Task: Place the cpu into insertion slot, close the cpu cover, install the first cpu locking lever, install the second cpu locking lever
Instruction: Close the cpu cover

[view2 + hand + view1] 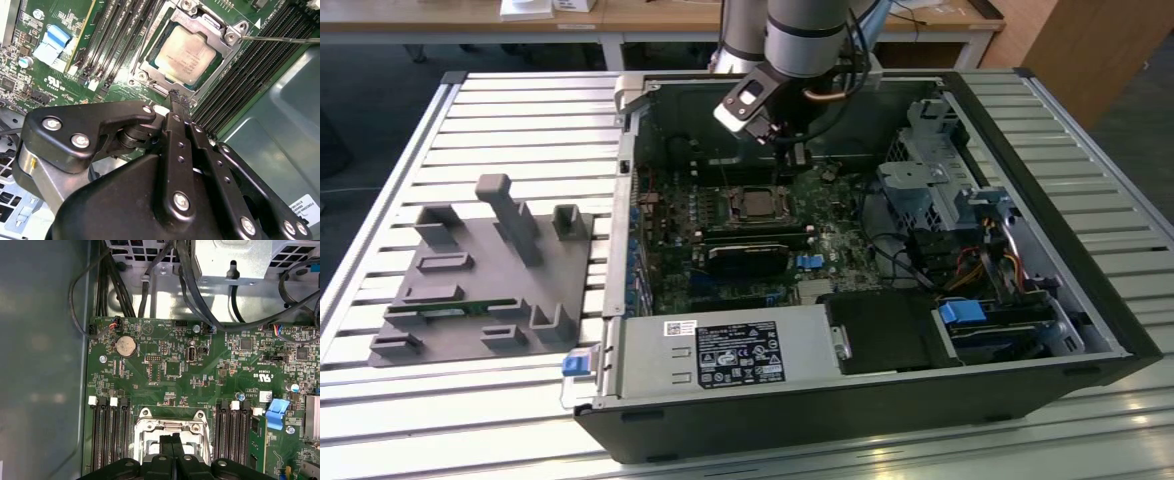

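At 9 o'clock of the open case (pixel 854 415) in the exterior view sits a grey fixture (pixel 480 270), cpu (pixel 185 55) lies in the insertion slot (pixel 757 205) under the cpu cover (pixel 215 29), gripper (pixel 790 160) hangs at the cpu's 1 o'clock, fingers (pixel 176 135) pressed together, holding nothing.

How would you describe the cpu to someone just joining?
Inside the open computer case, look on the green motherboard between the two banks of long black memory slots. The cpu is the smooth pale-metal square framed by the silvery cpu cover.

Bright even light, soft shadows, mild glare
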